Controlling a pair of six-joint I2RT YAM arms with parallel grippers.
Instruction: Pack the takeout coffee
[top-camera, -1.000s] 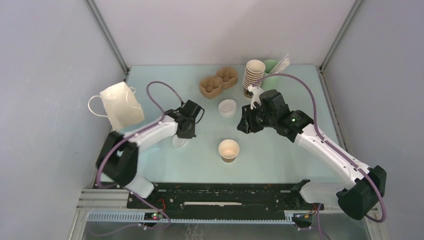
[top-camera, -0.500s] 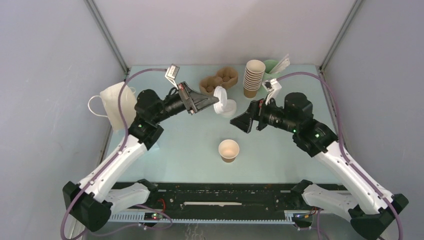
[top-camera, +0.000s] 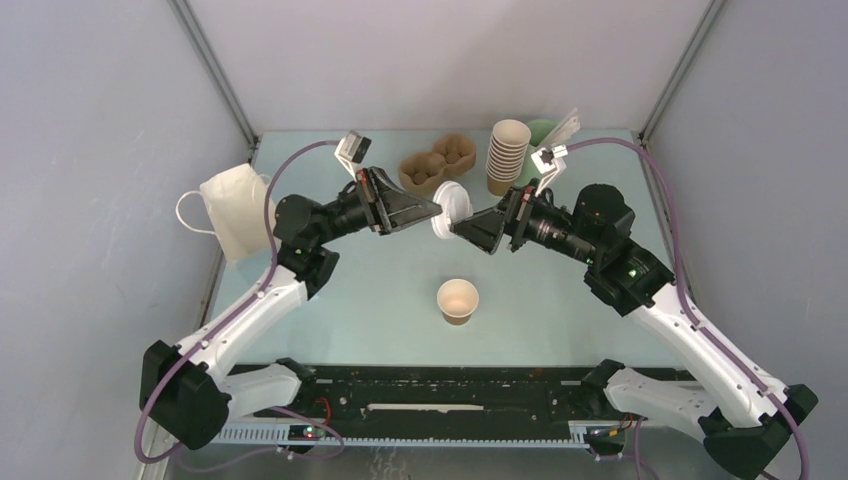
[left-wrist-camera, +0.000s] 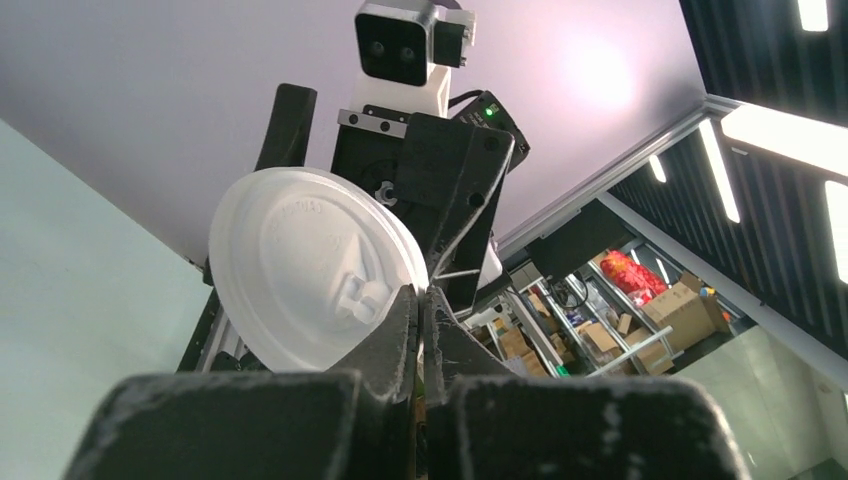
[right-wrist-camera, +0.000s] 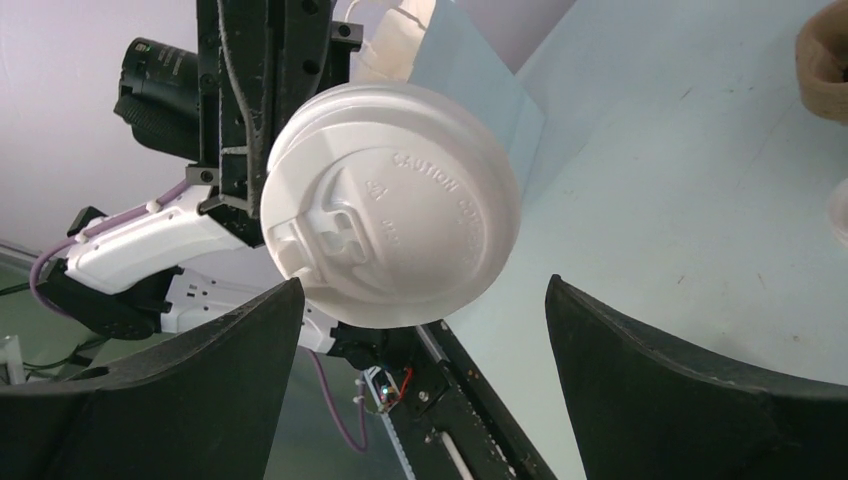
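**White lid held in the air between both grippers, cup standing open below**

The left gripper (top-camera: 436, 211) is clamped on the rim of a round white plastic lid (top-camera: 454, 202) and holds it on edge above the pale green desk (top-camera: 370, 300). From the left wrist, its fingertips (left-wrist-camera: 405, 312) press together on the lid's lower edge (left-wrist-camera: 310, 262), and the pinched part of the rim is hidden between them.

The right gripper (top-camera: 463, 228) faces the lid with its jaws wide apart. Its own wrist view shows the two fingers (right-wrist-camera: 250, 340) flanking the lid (right-wrist-camera: 395, 230) without touching it, the lettered top face turned toward that camera. From above, the fingertips overlap the lid, so the gap cannot be read there.

The small brown paper cup (top-camera: 458, 300) stands upright and uncovered near the middle of the desk, well apart from both grippers.

- A tall stack of lidless brown cups (top-camera: 507, 153) stands at the back.
- A pale green cup (top-camera: 543, 132) is mostly hidden behind that stack, and its contents are hard to make out.
- A moulded brown cardboard cup carrier (top-camera: 437, 165) is partly covered by the left gripper.
- A white paper bag with handles (top-camera: 238, 210) stands at the left edge.

From above, a white patch just below the held lid may be something separate on the desk, but this cannot be told.
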